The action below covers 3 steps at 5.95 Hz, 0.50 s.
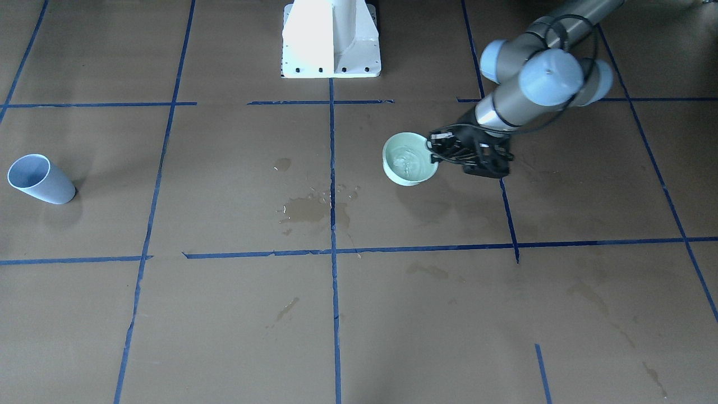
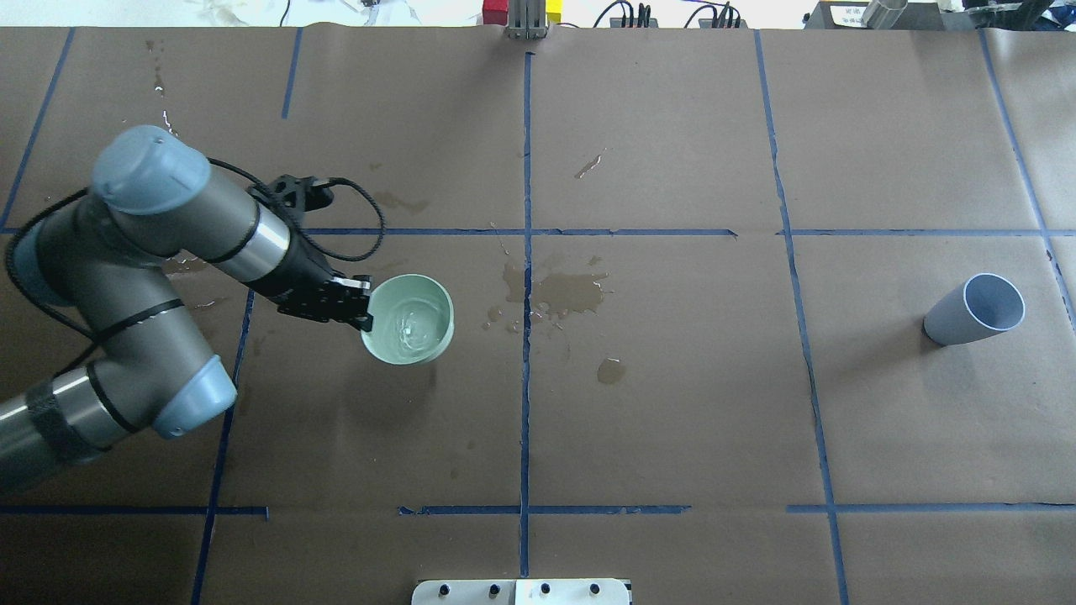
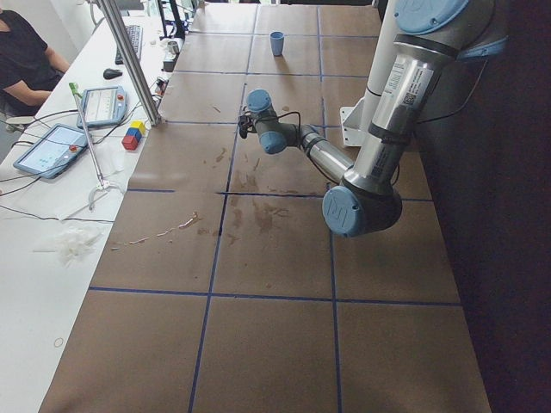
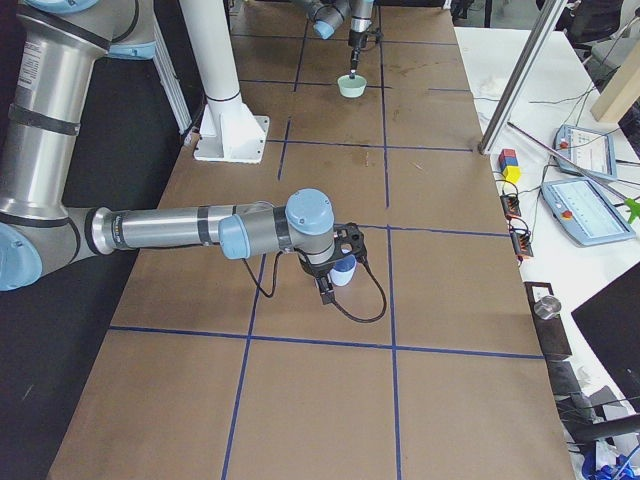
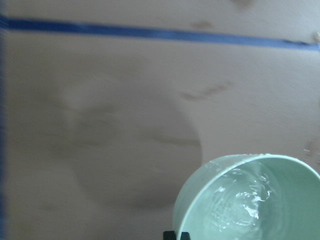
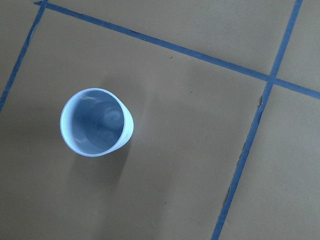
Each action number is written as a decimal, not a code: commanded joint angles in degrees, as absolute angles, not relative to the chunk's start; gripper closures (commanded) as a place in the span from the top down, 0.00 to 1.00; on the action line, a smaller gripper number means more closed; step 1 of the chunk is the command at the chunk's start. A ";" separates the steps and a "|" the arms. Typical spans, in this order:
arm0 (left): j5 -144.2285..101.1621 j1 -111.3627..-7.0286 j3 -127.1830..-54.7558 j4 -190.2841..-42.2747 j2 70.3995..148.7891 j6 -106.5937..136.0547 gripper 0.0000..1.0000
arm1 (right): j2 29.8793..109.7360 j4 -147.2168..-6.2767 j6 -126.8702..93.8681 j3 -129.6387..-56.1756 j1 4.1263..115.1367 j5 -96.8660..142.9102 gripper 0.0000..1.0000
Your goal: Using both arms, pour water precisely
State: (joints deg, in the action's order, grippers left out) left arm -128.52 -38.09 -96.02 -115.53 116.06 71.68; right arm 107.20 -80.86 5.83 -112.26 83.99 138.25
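The left pincer (image 2: 357, 309) is clamped on the rim of a pale green bowl (image 2: 409, 319), which holds rippling water (image 2: 408, 329) and, judging by its offset shadow, hangs just above the table (image 2: 672, 403). The right pincer (image 4: 328, 288) hovers just beside an upright, seemingly empty blue-grey cup (image 2: 975, 309) well apart at the table's other end, and I cannot tell how wide it stands. With wet puddles (image 2: 567, 294) lying between the two vessels, I judge the bowl picked up, the cup not yet grasped and the pour itself not begun.
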 commanded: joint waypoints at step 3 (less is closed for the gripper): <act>-117.95 -30.41 -87.49 -106.96 130.40 73.83 0.00 | 107.58 -78.58 6.06 -112.24 83.50 138.34 1.00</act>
State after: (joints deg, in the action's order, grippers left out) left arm -118.55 -30.82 -90.66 -107.31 127.42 73.66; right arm 107.55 -78.78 6.05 -112.24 83.76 138.33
